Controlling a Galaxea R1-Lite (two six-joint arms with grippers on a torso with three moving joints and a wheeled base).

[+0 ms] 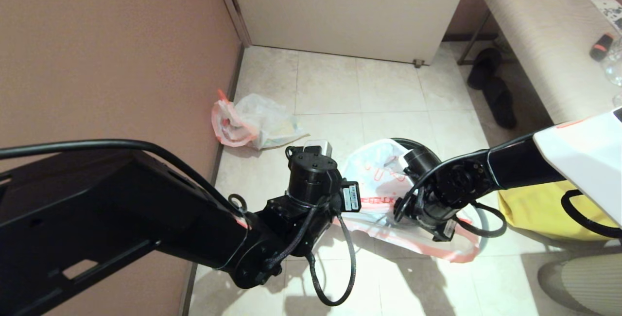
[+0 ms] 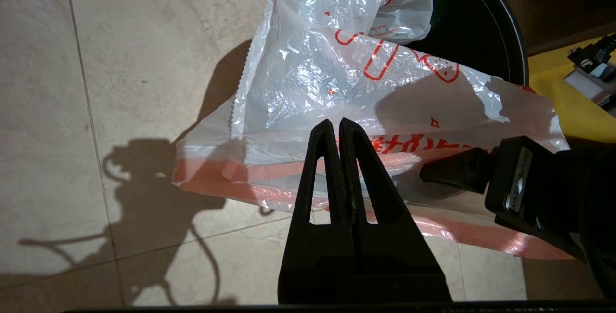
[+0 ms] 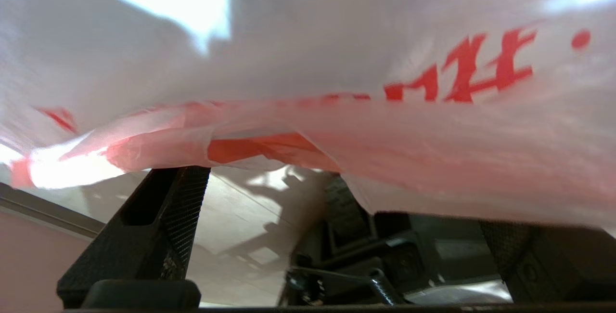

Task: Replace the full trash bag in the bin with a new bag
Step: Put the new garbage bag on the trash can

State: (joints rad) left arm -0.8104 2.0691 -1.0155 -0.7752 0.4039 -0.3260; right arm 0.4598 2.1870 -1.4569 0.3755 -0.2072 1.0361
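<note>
Crinkly thin new bag (image 2: 308, 77) drapes glossy round bin (image 2: 476, 24).

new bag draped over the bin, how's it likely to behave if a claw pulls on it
The new bag looks thin and crinkled, sagging over the bin, so it will probably be floppy and light. Its glossy film may slip from a claw. With nothing showing inside, it will likely drag along rather than hold its shape.
</note>
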